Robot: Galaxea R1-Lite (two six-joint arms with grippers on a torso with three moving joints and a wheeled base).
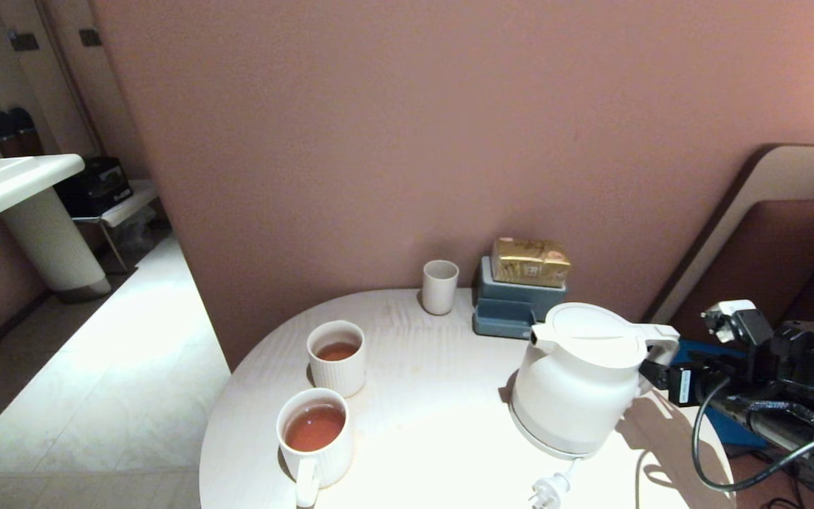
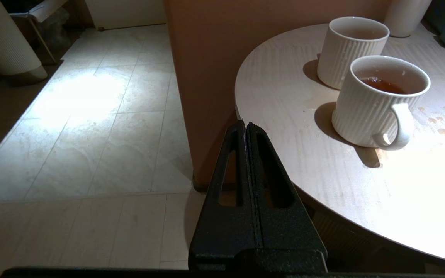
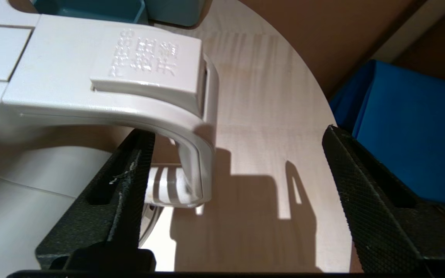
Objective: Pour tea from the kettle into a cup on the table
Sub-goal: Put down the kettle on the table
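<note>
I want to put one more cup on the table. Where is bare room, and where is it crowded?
Bare: the middle of the table, between the two filled cups and the kettle. Crowded: the far edge, with the empty cup beside the blue box, and the right edge, with the open right end effector at the kettle's handle.

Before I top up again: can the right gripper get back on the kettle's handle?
Probably yes. The right gripper stands open around the kettle handle, one finger inside the loop, the other outside; nothing sits between them on the table.
</note>
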